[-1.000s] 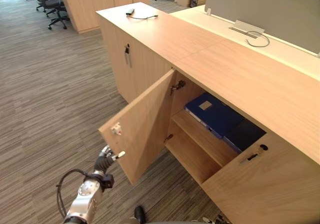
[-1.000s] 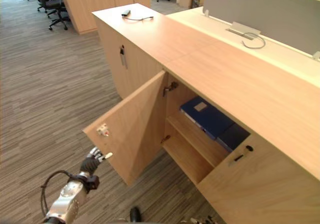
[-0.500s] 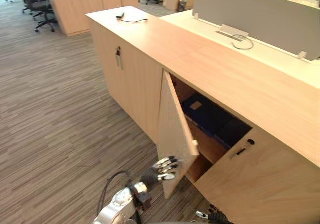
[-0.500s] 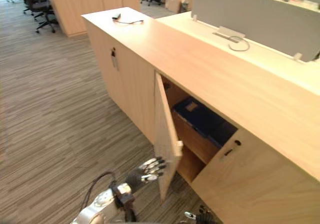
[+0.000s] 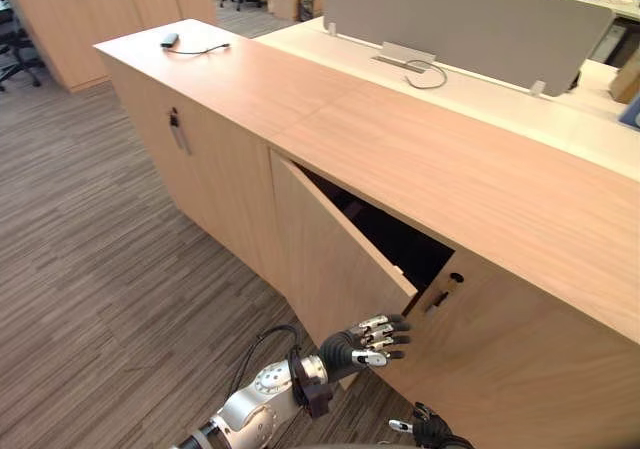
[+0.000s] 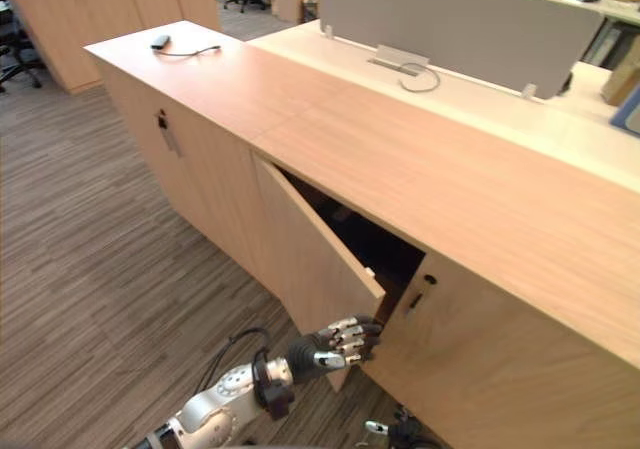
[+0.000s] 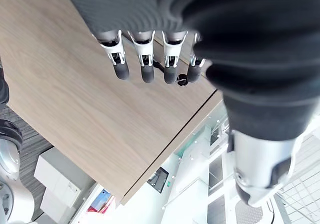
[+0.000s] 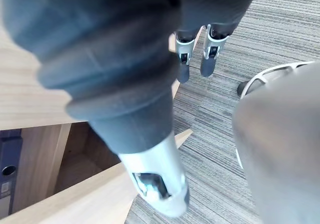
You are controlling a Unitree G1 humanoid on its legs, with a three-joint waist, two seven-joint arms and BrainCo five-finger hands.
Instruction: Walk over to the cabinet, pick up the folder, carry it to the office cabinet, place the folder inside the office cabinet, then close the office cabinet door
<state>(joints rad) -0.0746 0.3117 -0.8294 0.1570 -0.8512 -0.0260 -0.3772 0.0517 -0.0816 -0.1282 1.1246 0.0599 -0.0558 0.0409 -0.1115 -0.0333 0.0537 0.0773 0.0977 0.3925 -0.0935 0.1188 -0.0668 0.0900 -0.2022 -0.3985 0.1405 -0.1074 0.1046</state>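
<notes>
left eye view / office cabinet (image 5: 480, 159): door (image 5: 330, 259) ajar at an angle, with a wedge of dark interior open at its free edge.
left eye view / left hand (image 5: 375, 337): flat on the door's outer face, low down near the free edge. Good leverage there, far from the hinge.
left eye view / right hand (image 5: 430, 434): low by the closed neighbour door (image 5: 520, 369), idle and clear of the swing path.
right eye view / gap: the free edge is near the neighbour door's keyhole (image 6: 428, 280) but apart from it, so not shut.
left wrist view / fingers (image 7: 120, 67): straight, side by side, dark tips at the wood panel. Pushing, gripping nothing.
right wrist view / fingers (image 8: 182, 67): hang loose and apart over the carpet (image 8: 240, 84), empty.
right wrist view / folder (image 8: 10, 154): blue, inside the cabinet, past the door edge. Placing looks done.
step: closing the door, judged mostly done. Needs a push through until flush.
</notes>
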